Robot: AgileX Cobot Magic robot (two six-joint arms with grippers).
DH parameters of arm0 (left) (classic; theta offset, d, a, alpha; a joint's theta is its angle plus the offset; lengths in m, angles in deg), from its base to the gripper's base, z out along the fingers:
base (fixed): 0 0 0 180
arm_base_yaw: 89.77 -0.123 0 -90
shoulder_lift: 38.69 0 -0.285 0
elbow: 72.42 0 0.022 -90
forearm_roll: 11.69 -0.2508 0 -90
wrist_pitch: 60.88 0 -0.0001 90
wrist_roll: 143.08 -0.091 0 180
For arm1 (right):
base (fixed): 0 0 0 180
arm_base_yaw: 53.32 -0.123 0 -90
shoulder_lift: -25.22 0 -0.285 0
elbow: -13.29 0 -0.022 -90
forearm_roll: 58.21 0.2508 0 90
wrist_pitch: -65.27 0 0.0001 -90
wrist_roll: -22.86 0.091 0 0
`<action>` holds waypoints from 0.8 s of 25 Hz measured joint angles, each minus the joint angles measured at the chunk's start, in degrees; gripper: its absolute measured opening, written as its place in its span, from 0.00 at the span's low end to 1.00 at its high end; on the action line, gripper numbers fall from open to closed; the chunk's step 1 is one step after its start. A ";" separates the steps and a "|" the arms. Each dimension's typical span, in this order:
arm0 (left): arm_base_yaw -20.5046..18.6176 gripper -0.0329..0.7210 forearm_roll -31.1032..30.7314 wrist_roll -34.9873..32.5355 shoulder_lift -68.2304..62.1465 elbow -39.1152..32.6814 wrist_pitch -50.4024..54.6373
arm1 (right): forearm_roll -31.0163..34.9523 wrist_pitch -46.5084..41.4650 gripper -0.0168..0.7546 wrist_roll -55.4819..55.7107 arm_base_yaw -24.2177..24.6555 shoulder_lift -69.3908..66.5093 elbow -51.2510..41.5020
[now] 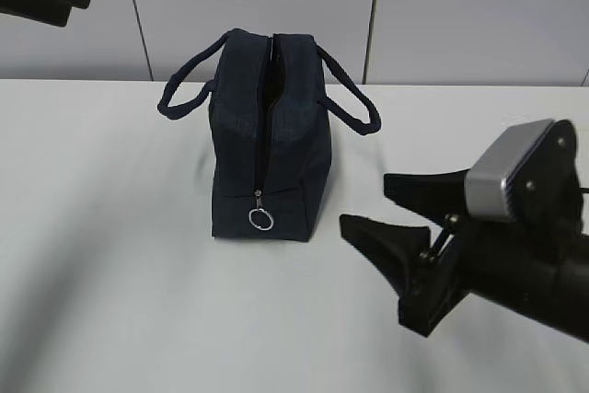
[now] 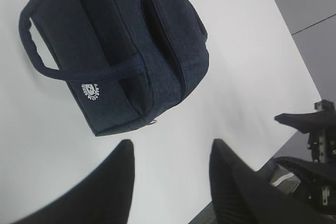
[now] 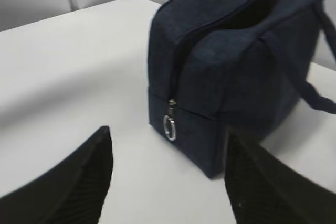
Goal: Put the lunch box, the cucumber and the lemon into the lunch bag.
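Your right gripper (image 1: 382, 207) reaches in from the lower right, fingers spread wide, empty, just beside the lunch bag (image 1: 267, 135) at frame centre. Your left gripper (image 2: 170, 169) hovers above, half-spread, holding nothing. The bag's interior stays dark.

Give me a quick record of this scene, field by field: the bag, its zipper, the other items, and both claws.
bag: navy lunch bag standing upright on the white table
zipper: open along the top, silver ring pull hanging low on the end face
handles: two loops, one drooping to each side
lunch box, cucumber, lemon: not visible in any view
left claw: open, empty, above the table near the bag
right claw: open, empty, right of the bag, not touching it
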 joint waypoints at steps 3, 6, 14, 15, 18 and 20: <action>0.00 0.46 0.00 0.00 0.00 0.00 0.00 | -1.66 10.75 0.66 0.79 0.00 -9.19 0.00; 0.00 0.45 0.00 0.00 0.00 0.00 0.00 | -1.86 20.16 0.66 0.92 0.00 -18.52 0.00; 0.00 0.45 0.00 0.00 0.10 0.00 0.10 | -4.08 23.00 0.66 1.13 0.00 -28.39 4.56; 0.00 0.45 0.00 0.00 0.10 0.00 0.10 | -4.11 23.27 0.66 1.13 0.00 -29.15 5.44; 0.00 0.45 0.00 0.00 0.10 0.00 0.10 | -4.21 23.56 0.66 1.13 0.00 -31.76 7.95; 0.00 0.45 0.00 0.00 0.10 0.00 0.10 | -4.21 23.56 0.66 1.13 0.00 -33.63 9.56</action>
